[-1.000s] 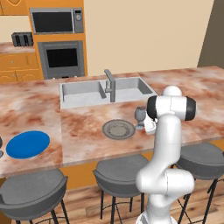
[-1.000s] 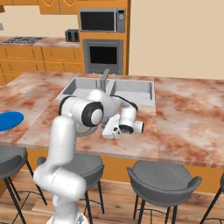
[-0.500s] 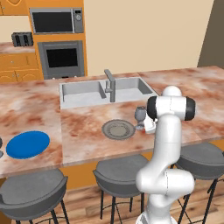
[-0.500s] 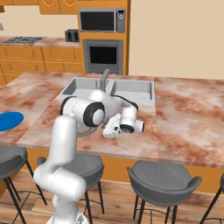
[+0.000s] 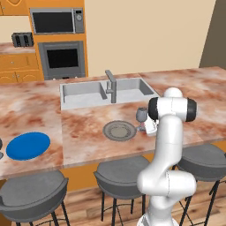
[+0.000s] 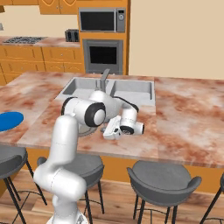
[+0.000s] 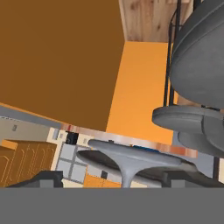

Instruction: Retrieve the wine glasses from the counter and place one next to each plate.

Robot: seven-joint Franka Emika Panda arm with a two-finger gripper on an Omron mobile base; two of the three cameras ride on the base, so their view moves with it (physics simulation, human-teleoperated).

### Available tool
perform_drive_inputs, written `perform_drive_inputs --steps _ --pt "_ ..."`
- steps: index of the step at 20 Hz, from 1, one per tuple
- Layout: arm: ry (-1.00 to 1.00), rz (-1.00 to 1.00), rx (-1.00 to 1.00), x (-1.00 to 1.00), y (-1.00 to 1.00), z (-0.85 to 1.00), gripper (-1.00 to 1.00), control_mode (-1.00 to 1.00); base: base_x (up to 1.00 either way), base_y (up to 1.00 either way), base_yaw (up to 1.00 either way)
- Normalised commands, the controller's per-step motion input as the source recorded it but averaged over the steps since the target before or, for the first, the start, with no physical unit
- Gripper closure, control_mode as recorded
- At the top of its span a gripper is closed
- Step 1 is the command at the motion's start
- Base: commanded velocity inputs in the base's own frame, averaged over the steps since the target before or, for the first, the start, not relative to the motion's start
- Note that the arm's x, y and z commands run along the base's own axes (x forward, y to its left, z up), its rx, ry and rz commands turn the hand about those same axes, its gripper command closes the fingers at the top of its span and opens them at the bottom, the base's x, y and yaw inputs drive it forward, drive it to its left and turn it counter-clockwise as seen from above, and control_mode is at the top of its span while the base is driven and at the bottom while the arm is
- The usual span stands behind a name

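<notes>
A dark grey-blue wine glass stands upright on the marbled counter, just right of the grey ringed plate. My gripper lies low and level at the glass's stem. In the hand view the round foot and stem sit between my fingertips, which stand wide apart and clear of the stem, so the gripper is open. From the right base view the hand points left over the grey plate, and the arm hides the glass. The blue plate lies far left.
A steel sink with a faucet is set into the counter behind the grey plate. Grey stools line the near side of the island below the edge. An oven and microwave stand at the back wall.
The jaws have gone from shut on the wine glass's stem to wide open. The glass stays upright in the same spot beside the grey plate. The arm has barely moved.
</notes>
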Motion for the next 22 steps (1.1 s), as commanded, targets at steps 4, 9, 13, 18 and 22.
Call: perform_drive_inputs --steps 4,9,13,18,22 --pt "0.00 0.00 0.00 0.00 -0.07 -0.02 -1.00 -1.00 0.00 0.00 0.00" --pt "0.00 -0.05 0.00 0.00 -0.20 0.00 -1.00 -1.00 0.00 0.00 0.00" --pt "0.00 -0.05 0.01 -0.04 -0.24 0.00 -1.00 -1.00 0.00 0.00 0.00" --pt "-0.04 -0.05 0.03 -0.18 -0.27 0.14 -1.00 -1.00 0.00 0.00 0.00" --pt "-0.24 0.00 0.05 -0.58 -0.20 0.44 -1.00 -1.00 0.00 0.00 0.00"
